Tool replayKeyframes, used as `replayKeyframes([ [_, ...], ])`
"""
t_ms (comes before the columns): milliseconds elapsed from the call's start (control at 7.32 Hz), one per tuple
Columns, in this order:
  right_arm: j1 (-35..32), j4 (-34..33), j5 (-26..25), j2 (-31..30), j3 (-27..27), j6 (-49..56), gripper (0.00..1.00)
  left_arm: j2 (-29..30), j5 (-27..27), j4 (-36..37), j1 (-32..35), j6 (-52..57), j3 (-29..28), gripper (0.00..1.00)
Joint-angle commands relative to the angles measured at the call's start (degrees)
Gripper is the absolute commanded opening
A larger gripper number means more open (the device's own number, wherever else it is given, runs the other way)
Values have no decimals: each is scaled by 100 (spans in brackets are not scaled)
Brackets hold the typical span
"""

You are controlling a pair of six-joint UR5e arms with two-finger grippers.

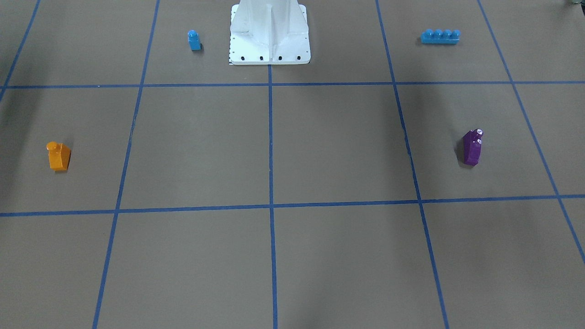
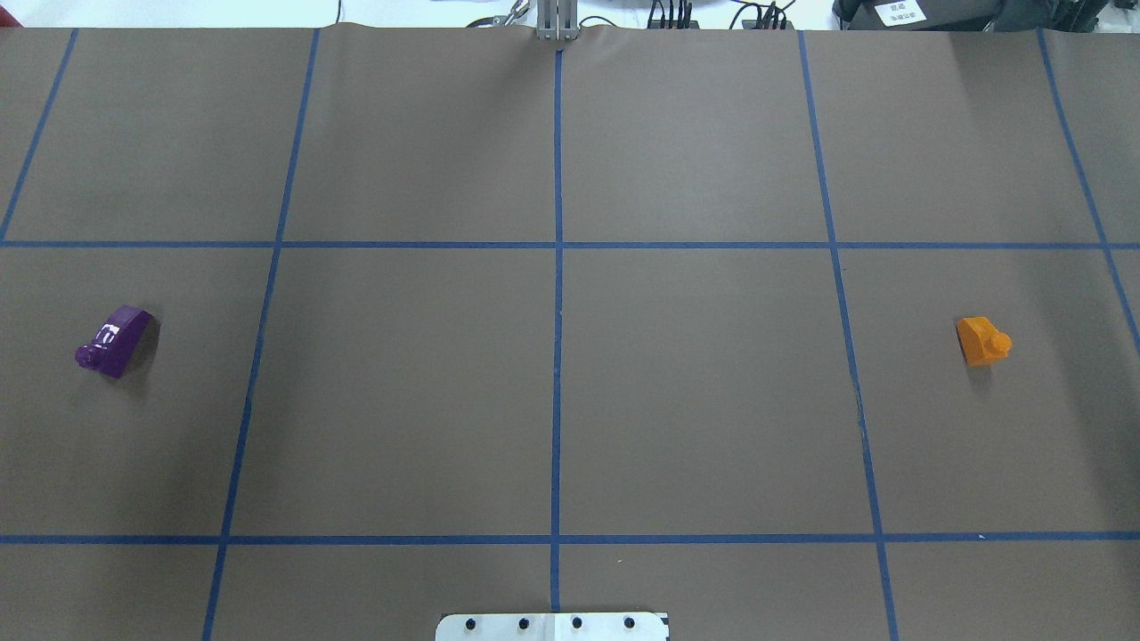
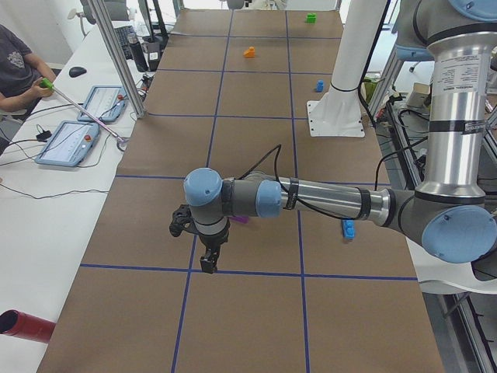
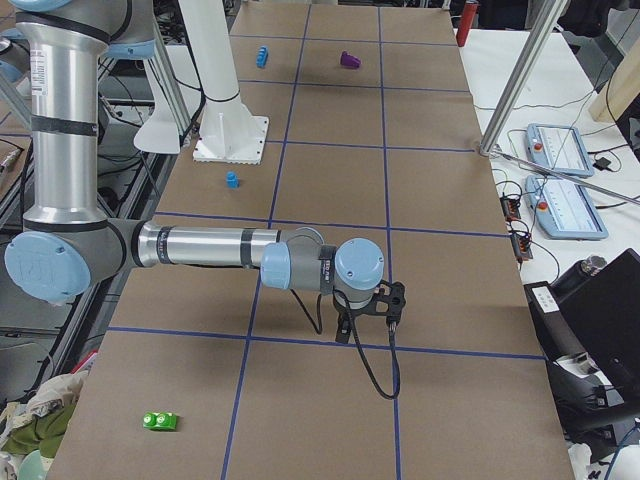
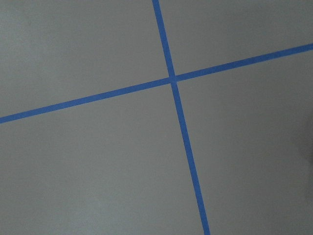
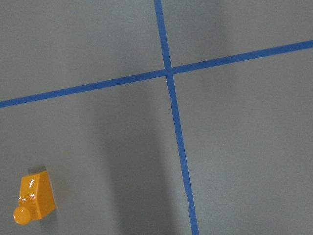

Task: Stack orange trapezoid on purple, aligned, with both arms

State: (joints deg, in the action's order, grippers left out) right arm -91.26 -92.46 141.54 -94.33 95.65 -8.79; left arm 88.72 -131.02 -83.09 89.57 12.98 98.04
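Overhead exterior shows orange trapezoid [image 2: 981,341] far from purple [image 2: 114,341]; left tool [image 3: 208,264], right tool [image 4: 343,333]: both open.

Out from the base [image 1: 269,41], bare mat [image 1: 269,146] runs wide between orange block [image 1: 59,156] and purple block [image 1: 472,147]; beside the base stand a small blue block [image 1: 194,40] and blue brick [image 1: 440,36], one each side

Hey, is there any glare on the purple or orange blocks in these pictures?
Yes: overhead, a white glare patch on the purple block; front-facing, a small glint by its stud; right wrist, faint highlights on the orange trapezoid.
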Motion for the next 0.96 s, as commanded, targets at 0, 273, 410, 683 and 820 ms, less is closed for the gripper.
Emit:
replayKeyframes([
  [0,-6,0,-3,46,50,-9,100,23,6,12,-1,-6,48,100],
  [273,-6,9,-12,81,198,-35,100,181,7,-109,-105,2,380,100],
  [410,-6,0,-12,55,400,-96,100,207,15,-302,-489,-345,531,100],
  [683,11,0,-4,255,594,-114,100,549,-230,-470,-1629,-1531,865,100],
  [820,3,-17,40,396,612,-114,100,568,-196,-680,-2027,-2084,823,100],
])
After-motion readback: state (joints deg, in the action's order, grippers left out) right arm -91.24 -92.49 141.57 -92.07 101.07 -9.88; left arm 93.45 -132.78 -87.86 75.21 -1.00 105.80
